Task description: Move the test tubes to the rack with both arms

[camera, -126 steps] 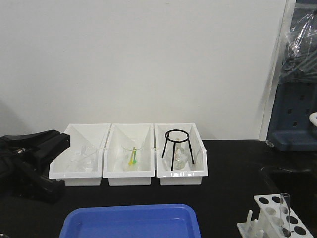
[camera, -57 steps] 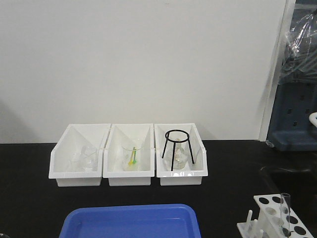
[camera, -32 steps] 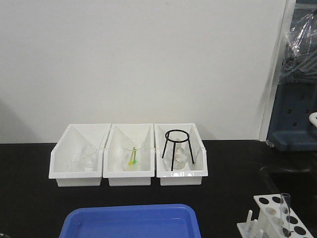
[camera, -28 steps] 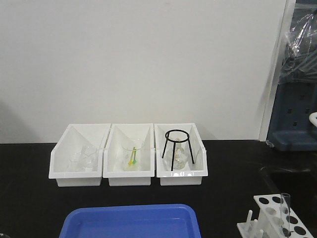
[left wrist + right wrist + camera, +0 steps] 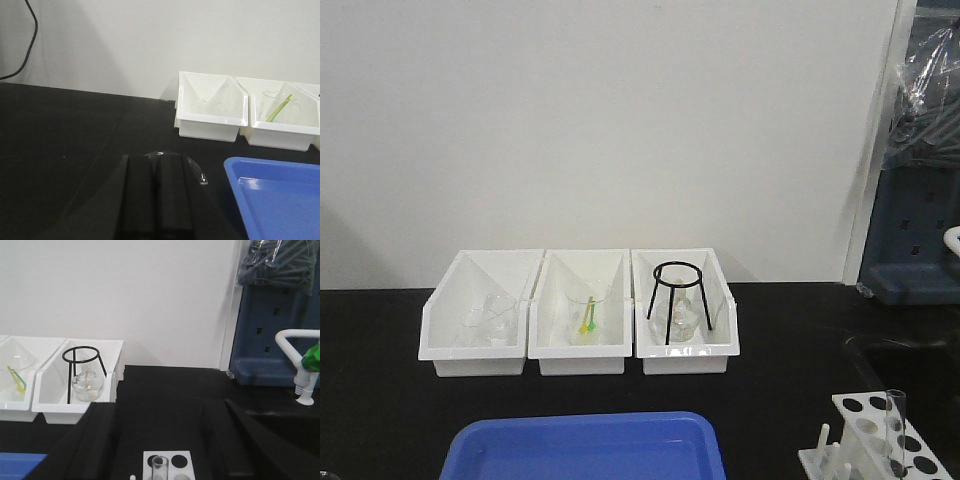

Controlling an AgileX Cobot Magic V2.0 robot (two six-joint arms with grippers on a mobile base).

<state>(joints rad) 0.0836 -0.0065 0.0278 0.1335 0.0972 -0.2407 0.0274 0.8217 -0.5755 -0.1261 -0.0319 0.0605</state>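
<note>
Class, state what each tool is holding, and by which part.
Nothing. The right tool is open, the test tube standing free in the rack; the left tool is shut with nothing between its jaws.

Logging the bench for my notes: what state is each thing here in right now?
Test tube: upright in the rack, alone.
Rack: standing, other visible holes empty.
Blue tray: visible part empty.
Left bin: holds clear glassware.
Middle bin: holds a beaker with yellow-green sticks.
Right bin: holds a black tripod stand over a flask.
Left gripper: jaws together, holding nothing visible.
Right gripper: jaws apart, holding nothing.
</note>
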